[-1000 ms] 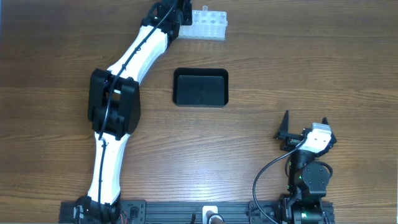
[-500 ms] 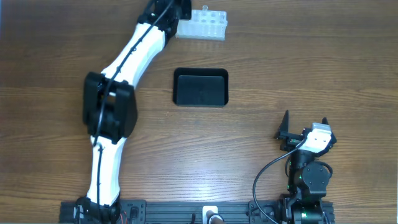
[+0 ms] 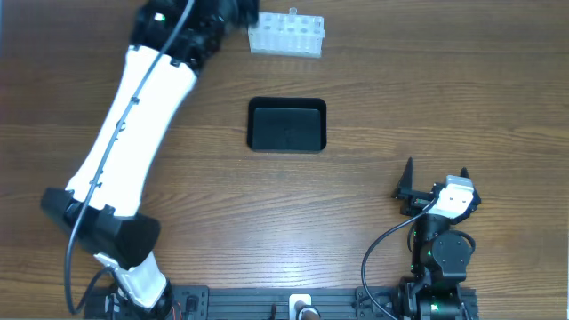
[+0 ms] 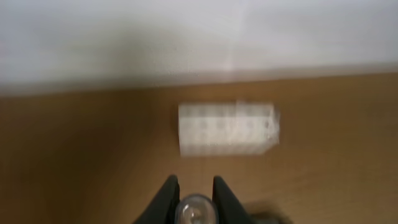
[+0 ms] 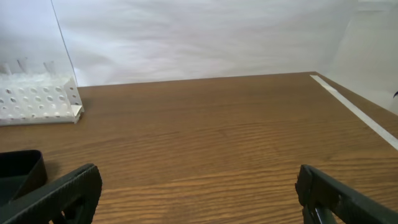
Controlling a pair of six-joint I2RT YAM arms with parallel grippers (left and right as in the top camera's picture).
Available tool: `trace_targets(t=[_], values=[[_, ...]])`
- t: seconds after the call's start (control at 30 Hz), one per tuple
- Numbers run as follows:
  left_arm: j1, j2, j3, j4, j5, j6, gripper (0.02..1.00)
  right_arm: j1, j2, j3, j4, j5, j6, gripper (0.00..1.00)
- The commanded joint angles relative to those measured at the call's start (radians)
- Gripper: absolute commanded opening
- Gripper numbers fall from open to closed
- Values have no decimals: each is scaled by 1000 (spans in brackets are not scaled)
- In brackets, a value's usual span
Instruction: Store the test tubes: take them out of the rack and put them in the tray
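Observation:
The white test-tube rack [image 3: 286, 36] stands at the far edge of the table, with several tubes [image 3: 293, 13] sticking up from it. The black tray [image 3: 287, 124] lies nearer, in the middle. My left gripper [image 3: 236, 11] hovers just left of the rack. In the left wrist view this gripper [image 4: 194, 183] is shut on a clear test tube [image 4: 194, 213], with the blurred rack [image 4: 227, 127] beyond it. My right gripper [image 3: 436, 180] rests near its base, open and holding nothing, its fingers [image 5: 59, 196] wide apart.
A white wall backs the table's far edge. The right wrist view shows the rack [image 5: 37, 99] and a corner of the tray [image 5: 18, 171] far off. Bare wood lies between the tray and the right arm.
The left arm has swung its elbow out to the left and lifted. Its gripper has drawn back left, away from the rack's end. The right arm has not moved.

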Motion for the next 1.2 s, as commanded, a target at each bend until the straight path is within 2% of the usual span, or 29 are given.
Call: trace_targets(t=[0.03, 0.4, 1.2], values=[[-54, 102, -32, -220, 14, -249, 42, 0, -10, -6, -1, 10, 3, 991], [-88, 289, -64, -264, 7, -256, 42, 0, -10, -6, -1, 10, 3, 993], [-84, 437, -73, -264, 41, -256, 40, 0, -10, -6, -1, 10, 3, 991]])
